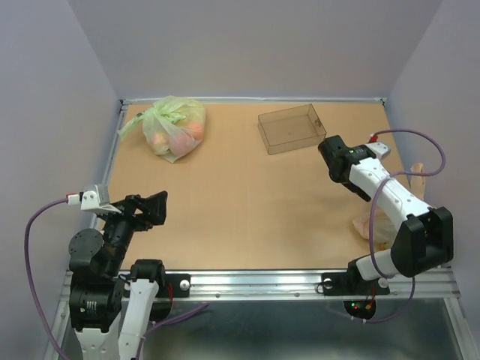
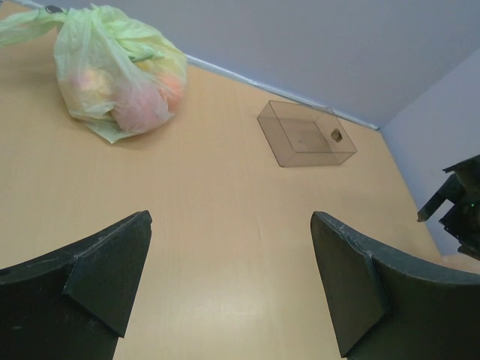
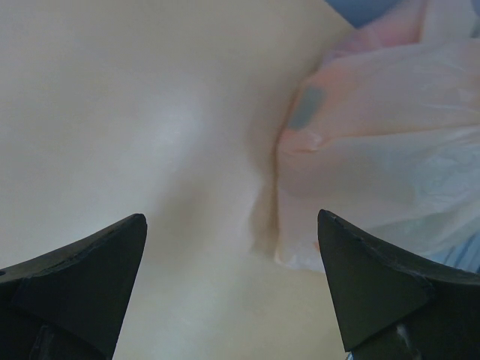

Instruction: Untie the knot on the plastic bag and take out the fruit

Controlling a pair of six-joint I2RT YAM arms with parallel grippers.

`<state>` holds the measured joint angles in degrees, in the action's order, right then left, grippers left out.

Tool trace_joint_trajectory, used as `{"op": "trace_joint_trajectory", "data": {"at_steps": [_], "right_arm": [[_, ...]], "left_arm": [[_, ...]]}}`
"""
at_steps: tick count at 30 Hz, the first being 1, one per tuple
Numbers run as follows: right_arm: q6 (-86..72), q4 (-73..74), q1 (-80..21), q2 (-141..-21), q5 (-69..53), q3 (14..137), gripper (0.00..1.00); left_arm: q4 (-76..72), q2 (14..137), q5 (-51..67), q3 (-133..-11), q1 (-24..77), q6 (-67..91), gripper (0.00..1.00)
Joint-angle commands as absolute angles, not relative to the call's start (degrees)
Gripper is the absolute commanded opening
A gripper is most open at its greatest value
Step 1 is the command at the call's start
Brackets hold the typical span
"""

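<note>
The pale peach plastic bag [image 1: 367, 223] lies at the table's right edge, mostly hidden behind my right arm. In the right wrist view the plastic bag [image 3: 382, 142] fills the upper right, blurred and close. A grey-green patch [image 3: 306, 109] shows through its film; the fruit is otherwise hidden inside. I cannot make out the knot. My right gripper [image 1: 328, 154] [image 3: 232, 216] stands open over bare table, the bag's edge just beyond its right finger. My left gripper [image 1: 159, 204] [image 2: 231, 216] is open near the front left, holding nothing.
A light-green bag [image 1: 174, 127] [image 2: 112, 71] of pinkish fruits sits at the back left. A clear plastic box [image 1: 291, 129] [image 2: 304, 135] stands at the back right, just behind my right gripper. Walls close the table on three sides.
</note>
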<state>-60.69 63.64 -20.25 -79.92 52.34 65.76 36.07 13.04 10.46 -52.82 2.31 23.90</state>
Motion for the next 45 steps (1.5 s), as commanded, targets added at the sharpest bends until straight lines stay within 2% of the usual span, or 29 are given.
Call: {"op": "trace_joint_trajectory", "data": {"at_steps": [1,5,11,17,19,20,21,23,24,25,29,33,35,39,42,45], "right_arm": [[-77.7,77.5,-13.9,-77.2,58.6,63.5,1.0],[-80.3,77.4,-11.2,-75.2,60.3,62.0,1.0],[-83.7,77.3,-0.6,-75.5,58.6,59.2,1.0],[-79.4,67.1,6.9,-75.9,58.4,53.5,1.0],[-74.8,60.9,8.1,-75.1,56.1,51.6,0.95],[-74.0,59.8,8.1,-74.7,55.1,51.3,0.89],[-71.7,57.9,8.0,-74.4,53.0,51.0,0.6],[-68.8,56.3,8.0,-73.6,50.6,51.0,0.3],[-64.8,55.3,8.0,-73.2,49.7,51.2,0.07],[-62.6,55.0,8.0,-72.3,47.4,52.2,0.0],[-53.4,54.0,7.5,-69.7,41.4,53.5,0.0],[-44.4,49.8,3.7,-64.8,25.3,53.8,0.0],[-42.7,49.6,-1.7,-64.9,19.3,54.3,0.01],[-43.1,48.3,-18.3,-67.5,15.0,57.0,0.01],[-42.0,44.6,-38.2,-71.1,14.1,60.9,0.01],[-39.1,41.5,-48.7,-78.0,12.7,67.4,0.01]], "left_arm": [[40.0,15.1,14.4,-56.9,3.2,23.4,0.99],[40.9,15.1,16.2,-57.7,4.7,22.6,0.99],[40.7,14.9,14.7,-58.3,8.4,20.3,0.99],[40.3,14.9,12.7,-58.7,10.7,18.7,0.99],[40.3,15.2,12.7,-58.5,11.4,18.7,0.99],[40.1,15.2,12.7,-58.5,11.6,18.8,0.99],[40.0,15.5,12.8,-58.4,11.8,18.8,0.99],[39.7,15.5,12.7,-58.3,11.9,19.0,0.99],[39.6,15.6,12.8,-58.1,11.9,19.0,0.99],[39.4,15.7,12.9,-57.9,11.9,19.1,0.99],[38.8,16.0,13.3,-56.5,11.9,20.2,0.99],[37.6,17.7,13.3,-54.7,11.9,21.5,0.99],[37.6,18.7,12.7,-53.9,11.9,21.5,0.99],[36.7,21.5,11.9,-52.4,11.9,22.5,0.99],[35.2,22.8,12.3,-51.6,11.9,23.8,0.99],[34.1,23.7,11.4,-51.0,11.9,24.2,0.99]]}}
